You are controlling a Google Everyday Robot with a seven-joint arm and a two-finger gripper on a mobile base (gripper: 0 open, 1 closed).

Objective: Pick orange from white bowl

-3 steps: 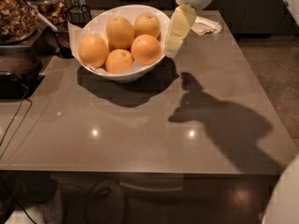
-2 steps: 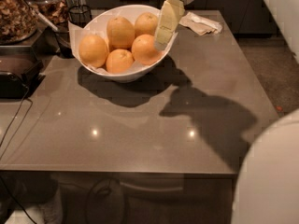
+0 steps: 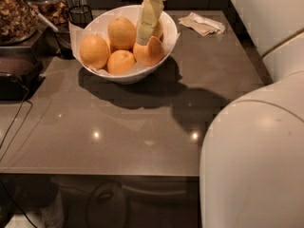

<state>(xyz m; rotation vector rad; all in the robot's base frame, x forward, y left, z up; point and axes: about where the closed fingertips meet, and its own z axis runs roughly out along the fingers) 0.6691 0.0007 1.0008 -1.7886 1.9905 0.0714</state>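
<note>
A white bowl lined with white paper stands at the back of the grey table and holds several oranges. One orange lies at the left, one at the back, one at the front and one at the right. My gripper comes down from the top edge, pale yellow, tilted over the bowl. Its tip is right at the top of the right orange and partly hides another orange behind it.
A crumpled napkin lies at the back right. A black mesh cup and glass jars of snacks stand left of the bowl, with a dark appliance and its cable at the left edge. My white body fills the lower right.
My gripper has moved left from beside the bowl's right rim to over the oranges inside it. My white body now covers much more of the lower right.
</note>
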